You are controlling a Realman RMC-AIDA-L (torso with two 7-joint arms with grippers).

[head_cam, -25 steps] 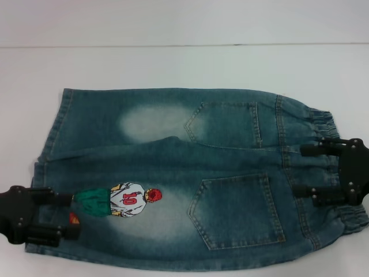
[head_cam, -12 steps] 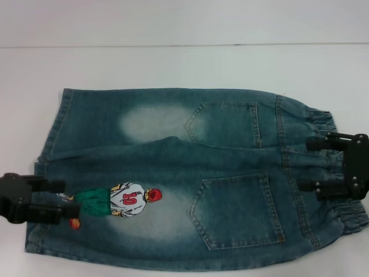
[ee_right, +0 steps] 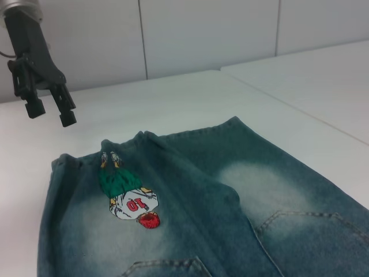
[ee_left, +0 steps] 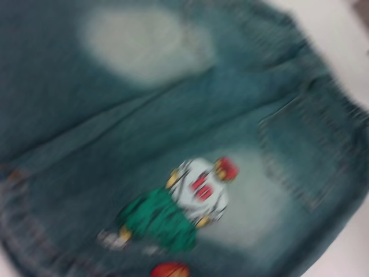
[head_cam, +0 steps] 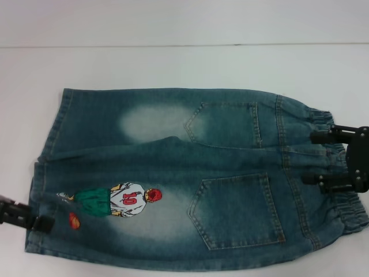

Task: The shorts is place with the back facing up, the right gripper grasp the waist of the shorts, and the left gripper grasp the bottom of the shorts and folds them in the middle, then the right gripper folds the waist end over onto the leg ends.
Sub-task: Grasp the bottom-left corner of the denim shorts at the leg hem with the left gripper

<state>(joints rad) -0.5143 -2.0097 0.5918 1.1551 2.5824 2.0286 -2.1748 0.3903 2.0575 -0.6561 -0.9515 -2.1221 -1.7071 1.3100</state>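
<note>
The shorts [head_cam: 173, 173] lie flat on the white table [head_cam: 173, 63], back up, two patch pockets and a cartoon figure print [head_cam: 124, 200] showing. The ruffled waist [head_cam: 353, 218] is at the right, the bottom of the shorts [head_cam: 57, 124] at the left. My right gripper [head_cam: 316, 158] is open over the waist, one finger [head_cam: 323, 137] toward each half of the band. My left gripper [head_cam: 34, 221] is at the near left corner by the leg ends. In the right wrist view the left gripper [ee_right: 52, 113] hangs open above the table just beyond the leg ends [ee_right: 75, 161], holding nothing.
A seam line [head_cam: 173, 45] crosses the white surface behind the shorts. Bare white table surrounds the garment on the far side and left. A white wall [ee_right: 202, 34] stands behind the table in the right wrist view.
My left gripper has drawn back leftward off the near leg, uncovering the ball print. My right gripper has shifted slightly right along the waist. The shorts have not moved.
</note>
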